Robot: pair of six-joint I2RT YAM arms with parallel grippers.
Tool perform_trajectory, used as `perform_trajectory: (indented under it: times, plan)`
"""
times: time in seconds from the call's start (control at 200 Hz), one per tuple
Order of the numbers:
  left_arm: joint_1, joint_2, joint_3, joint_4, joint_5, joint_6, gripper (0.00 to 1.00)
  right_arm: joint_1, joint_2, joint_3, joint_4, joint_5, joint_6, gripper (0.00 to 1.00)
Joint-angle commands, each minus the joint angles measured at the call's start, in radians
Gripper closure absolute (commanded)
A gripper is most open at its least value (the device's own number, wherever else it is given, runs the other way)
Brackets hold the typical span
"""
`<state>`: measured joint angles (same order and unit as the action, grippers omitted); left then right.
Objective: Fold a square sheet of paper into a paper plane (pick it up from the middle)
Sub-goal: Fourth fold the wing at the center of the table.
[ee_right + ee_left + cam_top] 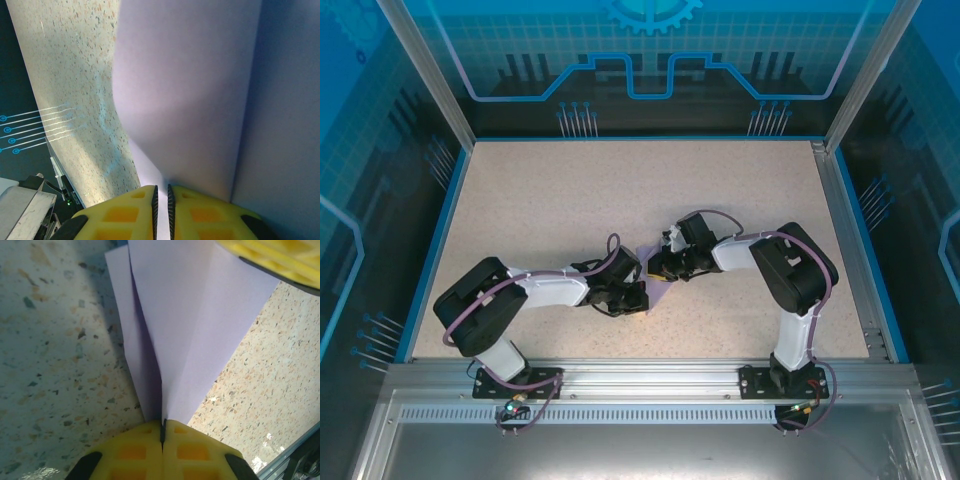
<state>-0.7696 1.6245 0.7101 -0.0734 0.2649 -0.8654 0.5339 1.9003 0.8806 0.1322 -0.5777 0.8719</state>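
The square sheet of paper (657, 292) is pale lavender and sits mid-table between my two grippers, folded into layers. In the left wrist view the paper (200, 315) narrows along a centre crease down to my left gripper (162, 432), whose yellow jaws are pressed shut on its tip. A yellow finger (270, 257) of the other gripper touches its far corner. In the right wrist view the paper (190, 90) curves up from my right gripper (161, 200), whose jaws pinch its edge with a thin gap. From above, the left gripper (635, 295) and right gripper (660, 268) almost touch.
The speckled beige table (570, 200) has a blue rim, with glass walls and metal posts behind. An aluminium rail (640, 375) carrying both arm bases runs along the near edge, close behind the left gripper. The rail (300, 455) also appears in the left wrist view.
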Motion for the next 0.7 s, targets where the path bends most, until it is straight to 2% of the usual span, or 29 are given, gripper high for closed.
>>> perform_trajectory:
  times: [0.0, 0.17, 0.29, 0.405, 0.475, 0.695]
  plan:
    - [-0.022, 0.004, -0.046, -0.153, 0.023, -0.013, 0.98, -0.001, 0.078, -0.036, -0.109, 0.114, -0.004, 0.84]
    - [-0.023, -0.071, -0.069, -0.184, -0.001, -0.035, 0.77, 0.003, 0.094, -0.029, -0.118, 0.121, -0.008, 0.84]
    - [-0.026, -0.221, -0.093, -0.194, -0.042, -0.076, 0.70, 0.003, 0.094, -0.032, -0.110, 0.121, -0.005, 0.84]
    - [-0.020, -0.384, -0.120, -0.177, -0.115, -0.145, 0.65, 0.007, 0.095, -0.030, -0.109, 0.118, -0.005, 0.84]
    - [0.001, -0.438, -0.126, -0.149, -0.117, -0.171, 0.65, 0.008, 0.096, -0.029, -0.111, 0.120, -0.003, 0.84]
    - [0.029, -0.417, -0.127, 0.010, -0.118, -0.237, 0.68, 0.010, 0.104, -0.026, -0.125, 0.128, -0.004, 0.84]
